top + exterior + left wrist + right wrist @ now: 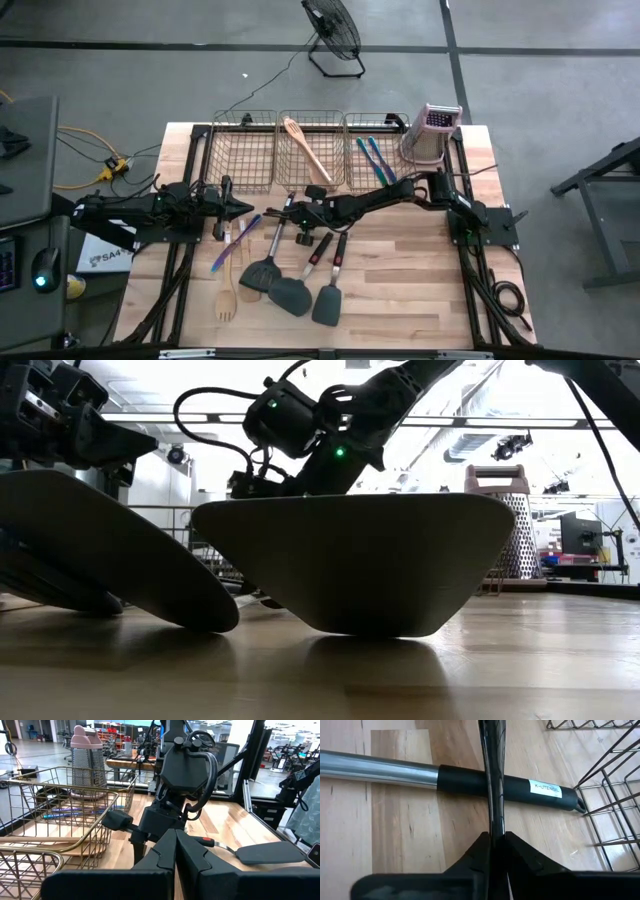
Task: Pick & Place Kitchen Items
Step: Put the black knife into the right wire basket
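On your left, the left gripper [243, 208] hovers over the bench [400, 300] with its fingers closed on nothing. Just beside it a purple utensil [234, 242] lies slanted, above a pale wooden fork [226, 296]. At the centre, dark spatulas [290, 292] lie with heads toward the near edge and handles toward the wire baskets [243, 152]. There the right gripper [292, 208] has its fingers closed on a slim dark handle [492, 780], which crosses over another black-handled tool [505, 786]. A wooden fork [305, 150] lies diagonally in the middle basket. A box grater [432, 130] stands far right.
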